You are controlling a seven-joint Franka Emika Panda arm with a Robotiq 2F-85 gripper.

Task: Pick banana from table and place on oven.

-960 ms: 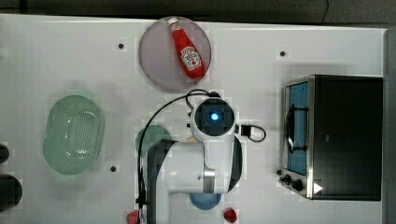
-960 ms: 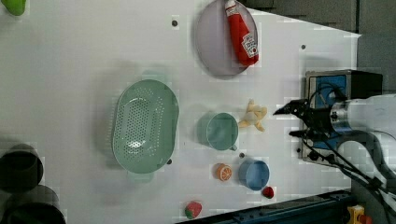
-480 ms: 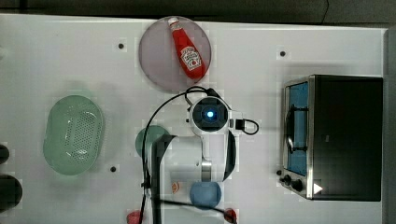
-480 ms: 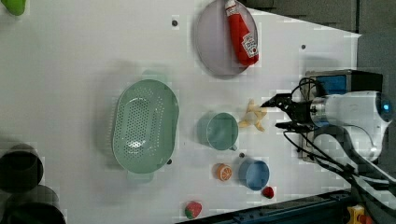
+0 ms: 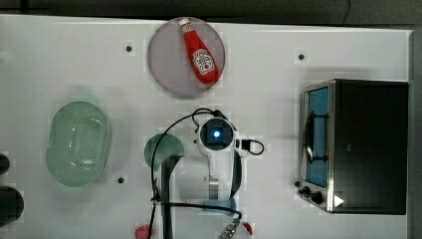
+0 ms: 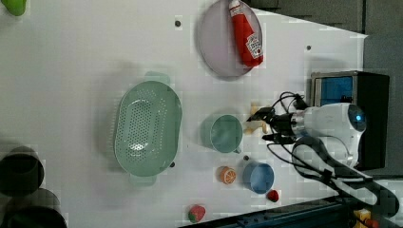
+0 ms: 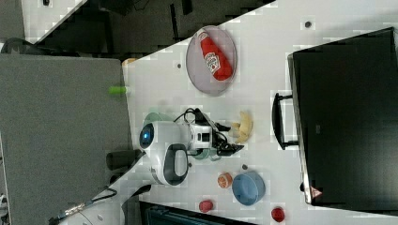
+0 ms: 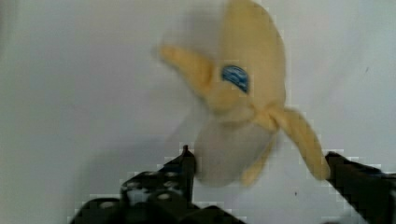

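The fingers (image 8: pixel 259 163) are spread apart, one on each side of the banana (image 8: pixel 243 107), and they hold nothing yet. In the wrist view one finger tip sits right by the banana's fat peeled end, and the other tip is just past a loose strip of peel. In the right view the banana (image 7: pixel 243 126) lies on the white surface (image 7: pixel 263 70) right in front of the finger tips, between them and the oven (image 7: pixel 347 117).

The step now is the grab. I think it would go best if the fingers went down a bit more, so the thick middle of the banana sits between them, not just a floppy bit of peel. Then they should close slowly and stop when the fruit is snug. It looks soft, so a hard squeeze could squash it. A lift should go straight up, high enough to clear the oven's black top.

In the left view the green cup (image 6: pixel 226 134) stands just on the far side of the banana from the fingers. The ketchup bottle (image 6: pixel 246 32) on its round plate (image 6: pixel 214 42) lies well off to one side of them. The green strainer (image 6: pixel 147 127), the orange slice (image 6: pixel 227 175) and the blue bowl (image 6: pixel 259 177) also stand on the surface.
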